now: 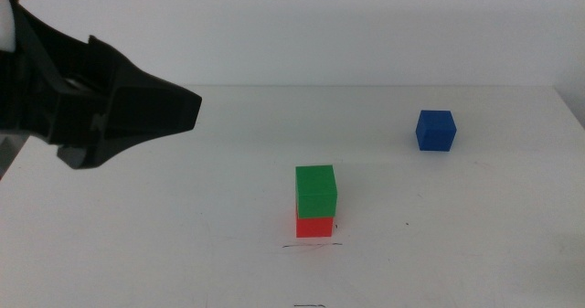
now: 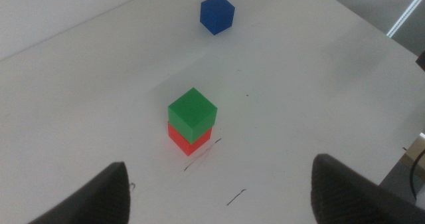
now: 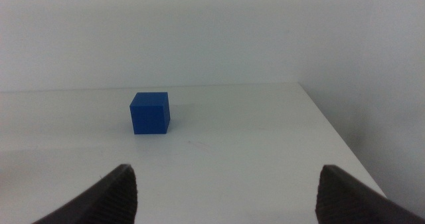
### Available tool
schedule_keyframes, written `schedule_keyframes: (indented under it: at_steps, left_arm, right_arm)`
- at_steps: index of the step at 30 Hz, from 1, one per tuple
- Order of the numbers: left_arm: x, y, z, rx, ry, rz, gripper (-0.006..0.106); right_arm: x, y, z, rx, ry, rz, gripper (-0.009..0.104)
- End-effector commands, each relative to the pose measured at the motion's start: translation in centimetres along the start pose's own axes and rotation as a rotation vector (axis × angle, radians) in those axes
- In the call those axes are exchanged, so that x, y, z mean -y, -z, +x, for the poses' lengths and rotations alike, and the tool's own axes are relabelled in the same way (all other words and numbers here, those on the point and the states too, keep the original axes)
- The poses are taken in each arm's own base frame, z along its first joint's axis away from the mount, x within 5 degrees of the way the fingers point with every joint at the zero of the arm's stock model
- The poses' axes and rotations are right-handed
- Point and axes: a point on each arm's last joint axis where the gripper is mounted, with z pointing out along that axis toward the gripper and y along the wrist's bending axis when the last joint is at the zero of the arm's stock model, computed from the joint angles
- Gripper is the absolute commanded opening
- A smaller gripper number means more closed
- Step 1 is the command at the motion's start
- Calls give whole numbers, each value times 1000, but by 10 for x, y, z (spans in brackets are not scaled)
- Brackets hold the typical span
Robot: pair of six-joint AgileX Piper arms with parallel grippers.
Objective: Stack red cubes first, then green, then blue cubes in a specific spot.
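Sitting square on the red cube (image 1: pixel 314 226), the green cube (image 1: pixel 316 190) makes a two-high stack just behind the pen line (image 1: pixel 313 246) on the white table (image 1: pixel 183 244), so only the blue cube (image 1: pixel 435 131) remains, alone and well off to the right. Raised at the left, the left gripper (image 1: pixel 137 107) hangs empty, jaws wide. Low and facing blue, the right gripper (image 3: pixel 222 191) has wide, empty jaws, likely for the pickup.

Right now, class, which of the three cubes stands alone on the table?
The blue cube. It sits apart on the table, while the green cube rests on the red cube.
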Motion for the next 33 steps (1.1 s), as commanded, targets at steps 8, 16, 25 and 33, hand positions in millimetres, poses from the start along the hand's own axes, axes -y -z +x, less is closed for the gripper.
schedule_keyframes:
  at_steps: [8,16,25,33]
  left_arm:
    - [3,9,-11,102,8,7,93]
    - [3,9,-11,102,8,7,93]
    - [3,9,-11,102,8,7,93]
    - [3,9,-11,102,8,7,93]
  right_arm:
    - [-2,-13,-81,9,17,9,90]
    - [-5,-57,-159,-28,-4,6,90]
    - [-18,-112,-184,-304,-34,-36,90]
    - [-63,-158,-188,-733,50,-169,90]
